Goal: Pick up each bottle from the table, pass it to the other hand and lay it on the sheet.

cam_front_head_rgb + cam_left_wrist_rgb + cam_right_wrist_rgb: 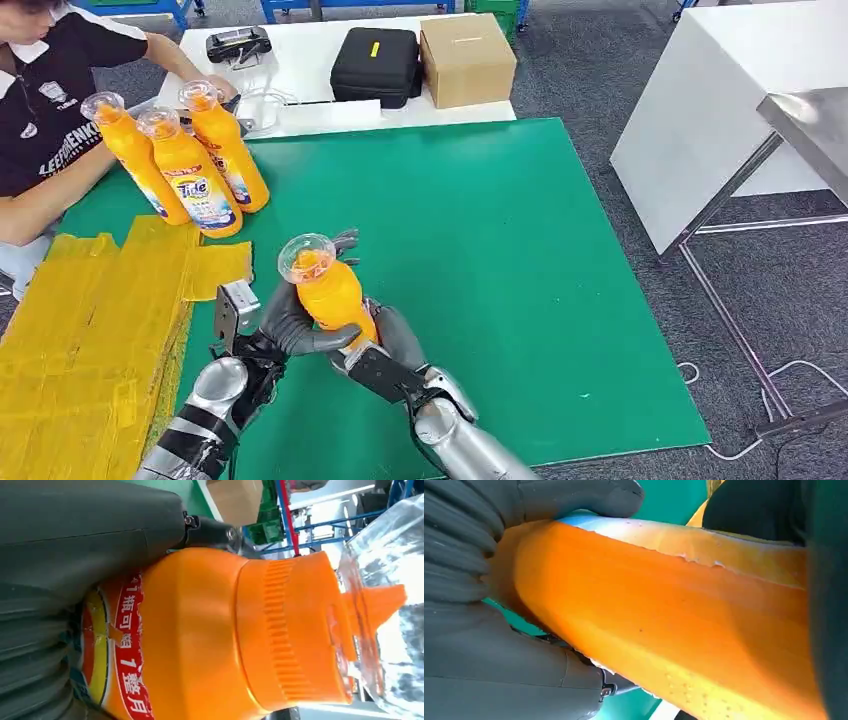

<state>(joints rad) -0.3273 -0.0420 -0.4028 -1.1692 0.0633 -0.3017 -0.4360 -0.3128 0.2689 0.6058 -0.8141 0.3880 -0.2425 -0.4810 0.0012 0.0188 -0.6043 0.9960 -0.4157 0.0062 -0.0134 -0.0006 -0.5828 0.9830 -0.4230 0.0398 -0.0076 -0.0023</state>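
Both robot hands meet on one orange bottle [330,292] above the green table [520,250]. Left robot hand [290,325] wraps the bottle's body from the left, fingers curled round its far side; the left wrist view shows the grey thumb [90,525] lying against the label side, with the ribbed orange cap and clear dome [390,605] pointing away. Right robot hand [385,345] grips the bottle's lower end from the right and below; in the right wrist view its grey fingers [574,497] fold over one side of the orange body and the thumb presses the other. So each hand is closed on the bottle, which is held off the table, tilted, its clear-capped top toward the far left.

Three more bottles [190,160] stand close together at the far left of the table, leaning slightly. A person [50,110] in a dark shirt sits at that corner, one hand [215,85] by the bottle tops. Yellow sheets [90,320] cover the near left of the table, just left of the left hand.

Beyond the green mat, on a white surface, lie a black case [375,65], a cardboard box [467,60] and a small black device [238,45].
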